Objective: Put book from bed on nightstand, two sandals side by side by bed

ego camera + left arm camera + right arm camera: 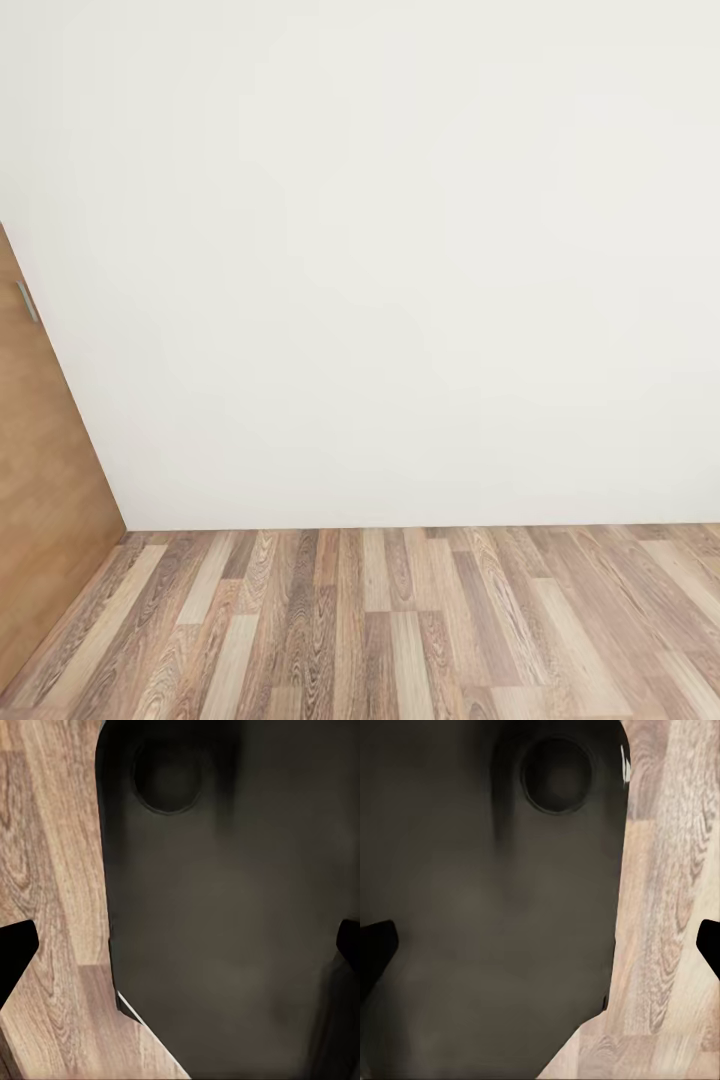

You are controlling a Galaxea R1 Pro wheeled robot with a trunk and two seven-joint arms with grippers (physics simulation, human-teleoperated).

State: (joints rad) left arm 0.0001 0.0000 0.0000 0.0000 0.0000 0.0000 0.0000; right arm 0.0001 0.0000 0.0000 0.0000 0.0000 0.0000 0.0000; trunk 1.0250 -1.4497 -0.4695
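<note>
Left gripper [180,937] and right gripper [540,937] spread wide, empty, dark fingertips at each frame edge over the robot's dark base [225,907] and wood-plank floor [400,630]. Facing a bare white wall [380,250], brown door [40,480] at 9 o'clock. No book, sandals or bed to be seen; whereabouts unknown. Probably light, thin paperback: pinch along an edge. Sandals likely soft, bendy: grip the sole rim.

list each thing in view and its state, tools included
door: closed at the left, meeting the wall at the corner
left tool: open, holding nothing, fingertips wide apart
right tool: open, holding nothing
wood-plank floor: bare where it shows
</note>
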